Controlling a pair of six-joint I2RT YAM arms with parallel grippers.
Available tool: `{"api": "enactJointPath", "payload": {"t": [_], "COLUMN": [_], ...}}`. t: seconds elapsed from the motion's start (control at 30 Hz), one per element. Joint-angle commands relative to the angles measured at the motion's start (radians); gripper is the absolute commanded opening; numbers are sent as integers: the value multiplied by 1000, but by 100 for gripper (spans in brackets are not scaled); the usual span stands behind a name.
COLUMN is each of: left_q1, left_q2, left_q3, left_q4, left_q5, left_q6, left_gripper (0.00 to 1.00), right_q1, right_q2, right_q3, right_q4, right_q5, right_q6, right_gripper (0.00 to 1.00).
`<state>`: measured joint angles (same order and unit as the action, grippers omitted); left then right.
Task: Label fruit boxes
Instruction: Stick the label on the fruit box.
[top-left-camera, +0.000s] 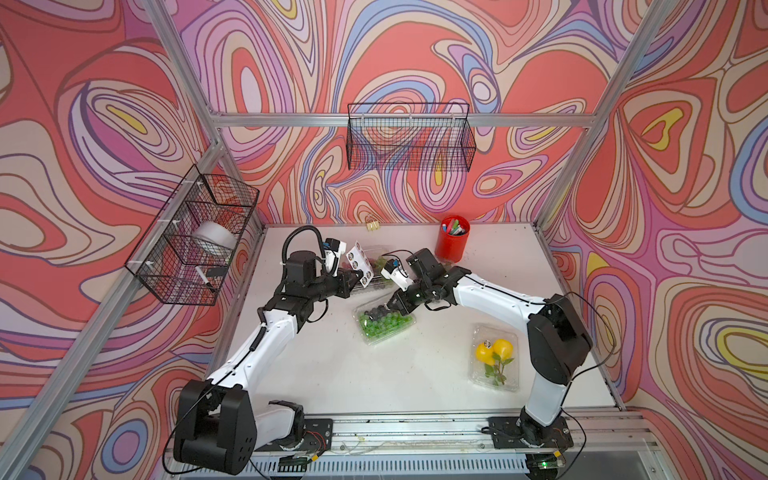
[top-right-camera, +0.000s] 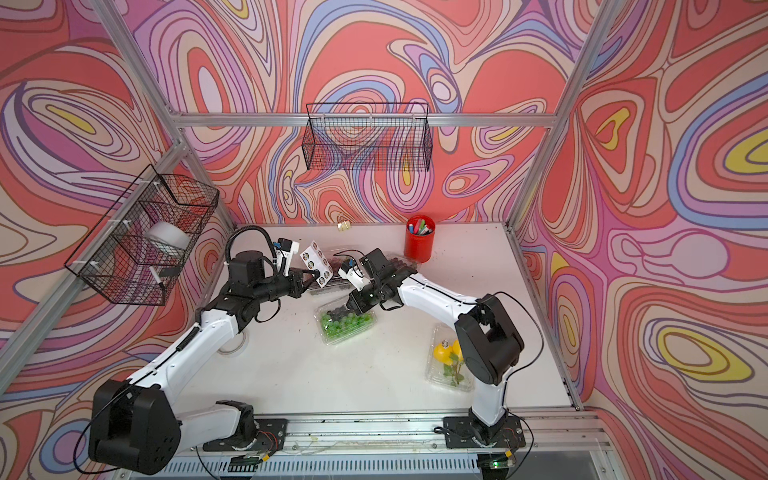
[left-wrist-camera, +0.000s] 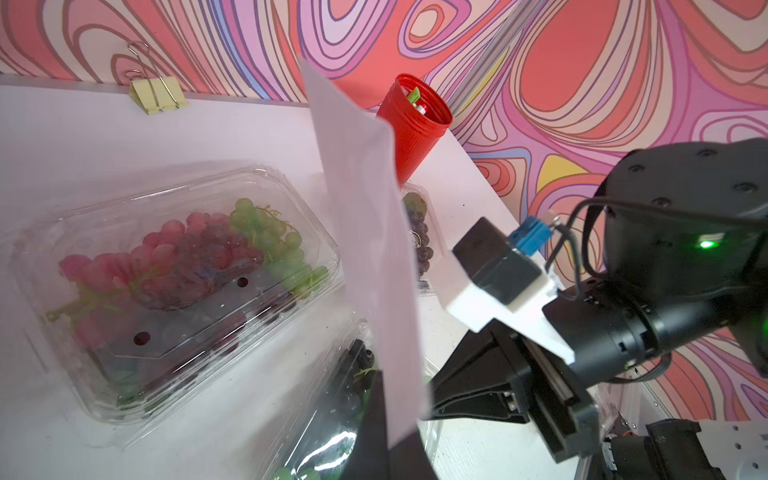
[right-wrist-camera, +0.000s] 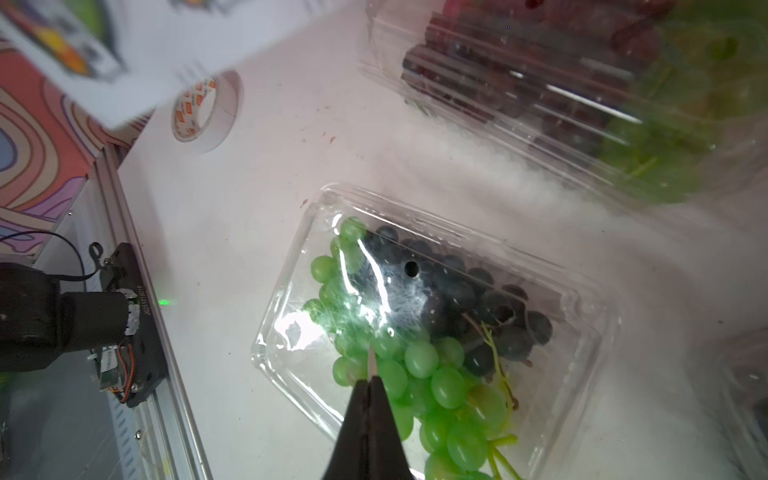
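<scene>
A white bench (top-left-camera: 332, 374) sits inside swirl-patterned walls (top-left-camera: 415, 50). At its back edge stand a red pen cup (top-left-camera: 452, 245) full of markers and a yellow binder clip (left-wrist-camera: 158, 96). A sticker sheet (top-left-camera: 360, 262) is tilted up off the bench. A tape roll (right-wrist-camera: 206, 110) lies flat near the bench's left edge. One wire basket (top-left-camera: 409, 137) hangs on the back wall. A side basket (top-left-camera: 193, 237) holds a white roll (top-left-camera: 216, 237) and a marker (top-left-camera: 205, 277).

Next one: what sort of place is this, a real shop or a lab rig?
Most likely a lab robot cell: swirl-printed walls on an aluminium frame around a white table, two arms mounted on a front rail, wire baskets hung on the walls.
</scene>
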<state>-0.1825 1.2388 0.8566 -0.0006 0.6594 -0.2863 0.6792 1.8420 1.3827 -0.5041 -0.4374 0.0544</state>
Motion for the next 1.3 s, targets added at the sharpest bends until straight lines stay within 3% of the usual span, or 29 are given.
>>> {"api": "enactJointPath", "payload": {"t": [0.0, 0.87, 1.27], "left_q1": [3, 3, 3], "left_q2": [-32, -19, -23], "left_q3": [-15, 2, 9], "left_q4": [-24, -28, -43], "left_q5": [-26, -12, -10], "left_q6": [-7, -14, -1], "left_gripper": [0, 0, 0], "right_q1": [5, 6, 29], "right_q2": [25, 108, 143], "right_q3": [38, 86, 144], "right_q4": [-60, -157, -241], "right_q5": [87, 235, 328], "right_q6": [14, 13, 1], "right_gripper": [0, 0, 6]}}
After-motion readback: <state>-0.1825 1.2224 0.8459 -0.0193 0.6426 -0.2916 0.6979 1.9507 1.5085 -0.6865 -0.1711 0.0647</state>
